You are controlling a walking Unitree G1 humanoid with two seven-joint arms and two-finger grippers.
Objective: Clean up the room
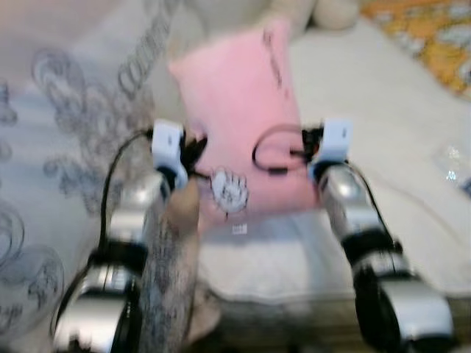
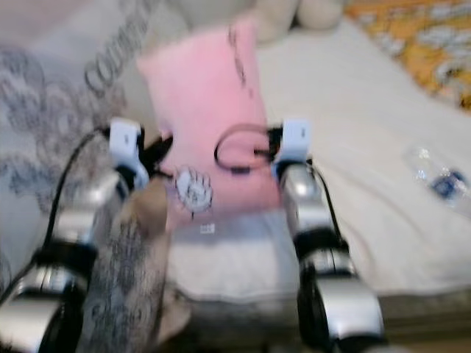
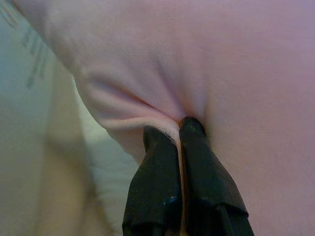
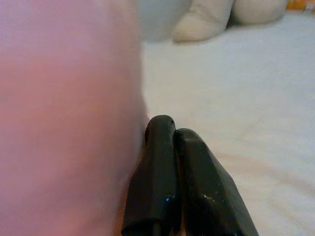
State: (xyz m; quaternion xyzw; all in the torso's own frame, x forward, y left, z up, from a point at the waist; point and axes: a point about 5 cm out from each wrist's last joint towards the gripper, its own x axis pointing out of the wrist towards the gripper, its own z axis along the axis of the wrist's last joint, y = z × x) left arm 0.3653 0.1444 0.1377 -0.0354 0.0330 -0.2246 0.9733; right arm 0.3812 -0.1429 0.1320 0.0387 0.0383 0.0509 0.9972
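White bedding (image 1: pixel 383 125) covered the bed and filled the background, with a grey-patterned blanket (image 1: pixel 66 147) heaped on the robot's left and an orange-patterned cloth (image 1: pixel 434 37) at the far right corner. Pale plush feet (image 4: pixel 216 19) lay at the head of the bed. A pink pillow (image 1: pixel 243 125), printed with a small white cartoon figure (image 1: pixel 229 190) near its lower edge, stood tilted above the bedding between the two arms. The left gripper (image 3: pixel 179 130) was clenched on the pillow's left edge, its black fingers pinching a fold of pink fabric that puckered around the tips. The right gripper (image 4: pixel 165 129) lay against the pillow's right edge with its fingers pressed together; whether any fabric sat between them could not be told. A clear plastic bottle (image 2: pixel 438 176) lay on the bedding well to the right. Both head views were blurred. A patterned strip of blanket lay beside the left arm (image 1: pixel 110 272).
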